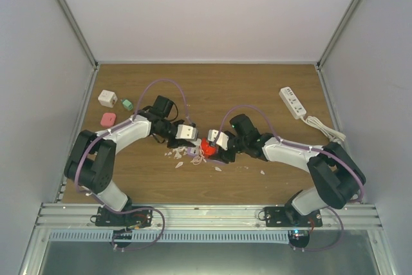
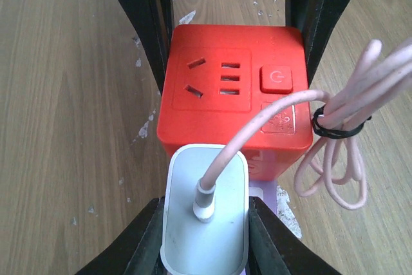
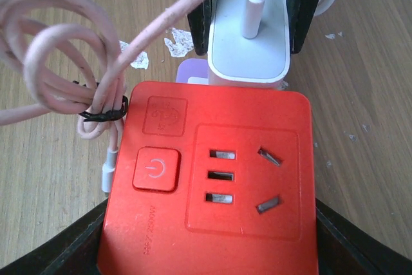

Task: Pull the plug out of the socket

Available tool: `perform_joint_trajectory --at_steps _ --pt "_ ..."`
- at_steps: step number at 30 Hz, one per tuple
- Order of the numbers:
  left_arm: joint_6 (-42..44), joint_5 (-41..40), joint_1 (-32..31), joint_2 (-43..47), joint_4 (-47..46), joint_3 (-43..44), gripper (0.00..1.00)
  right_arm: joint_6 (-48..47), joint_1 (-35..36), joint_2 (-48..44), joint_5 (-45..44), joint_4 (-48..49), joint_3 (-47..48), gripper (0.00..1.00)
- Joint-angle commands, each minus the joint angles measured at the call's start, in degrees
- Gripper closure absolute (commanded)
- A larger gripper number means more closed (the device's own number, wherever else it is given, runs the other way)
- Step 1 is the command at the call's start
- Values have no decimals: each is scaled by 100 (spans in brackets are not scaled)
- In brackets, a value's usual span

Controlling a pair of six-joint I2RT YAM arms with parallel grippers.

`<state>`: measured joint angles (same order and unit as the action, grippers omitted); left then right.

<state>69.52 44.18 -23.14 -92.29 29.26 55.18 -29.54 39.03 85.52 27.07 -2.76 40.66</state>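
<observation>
Wood-grain desk (image 1: 257,88), scattered white flecks (image 1: 179,164), white enclosure walls (image 1: 206,11). Grips: left gripper (image 2: 206,236) clamped on white charger plug (image 2: 222,243); right gripper (image 3: 209,249) clamped on red socket cube (image 3: 244,127). Plug flush against cube.

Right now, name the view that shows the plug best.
Left wrist: the plug fills the foreground, clamped in the left claw, its cable visible. Right wrist shows it smaller, behind the socket. Top view: too small to make out.

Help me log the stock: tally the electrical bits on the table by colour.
Red: 1, socket cube
White: 3, plug, power strip, square adapter
Pink: 2, cable, block
Green: 1, small piece
Purple: 1, strip under the cube
Total: 8
</observation>
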Motion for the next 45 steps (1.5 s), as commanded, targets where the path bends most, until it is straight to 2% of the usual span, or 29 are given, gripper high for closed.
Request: perform_joint_trajectory --at_steps 1,28,35,45 --pt "281 536 -75 319 -96 -17 92 -87 -6 207 -253 -272 38 83" --pt "-361 291 836 1205 279 -13 92 325 -610 140 -375 -199 27 78" --pt "-695 31 1359 1379 416 118 92 401 -676 137 -387 -192 18 77" --pt "-922 -289 2816 1335 1386 605 92 434 -686 48 -367 -151 -55 70"
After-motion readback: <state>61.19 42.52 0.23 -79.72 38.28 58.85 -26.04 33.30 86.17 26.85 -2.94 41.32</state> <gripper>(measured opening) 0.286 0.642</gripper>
